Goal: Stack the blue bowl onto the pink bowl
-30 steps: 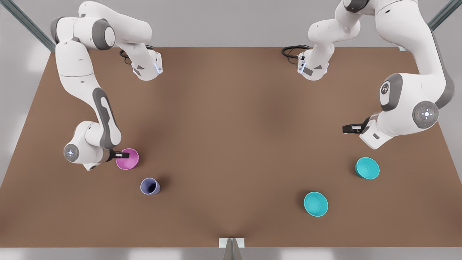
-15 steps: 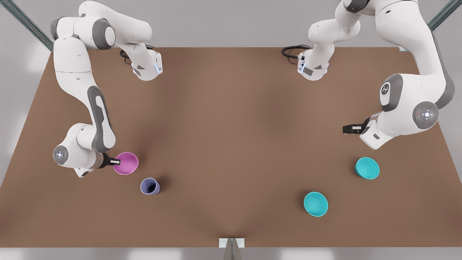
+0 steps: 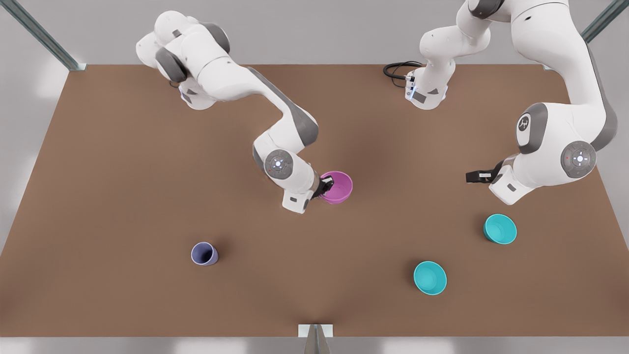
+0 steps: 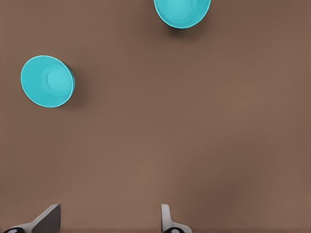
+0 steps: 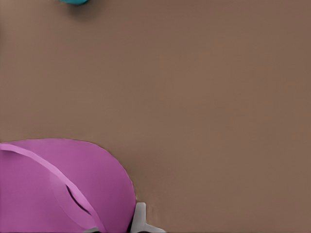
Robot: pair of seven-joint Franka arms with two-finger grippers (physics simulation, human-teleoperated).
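The pink bowl (image 3: 339,187) is at mid-table with my right gripper (image 3: 327,186) shut on its rim. In the right wrist view the pink bowl (image 5: 58,187) fills the near corner, with one finger (image 5: 140,219) outside its wall. I cannot tell whether it touches the table. The blue bowl (image 3: 430,278) stands upright near the front on the front view's right, also seen as the blue bowl (image 4: 182,10) in the left wrist view. My left gripper (image 3: 479,175) hovers open and empty above the table, short of both cyan bowls, its fingers (image 4: 48,218) spread wide.
A darker teal bowl (image 3: 500,229) stands between the left gripper and the blue bowl, and is the teal bowl (image 4: 47,81) in the left wrist view. A lavender cup (image 3: 204,253) stands at the front view's left. Both arm bases sit at the table's far edge.
The right gripper has carried the pink bowl from beside the lavender cup at the front view's left to mid-table. The left arm has stayed where it was.
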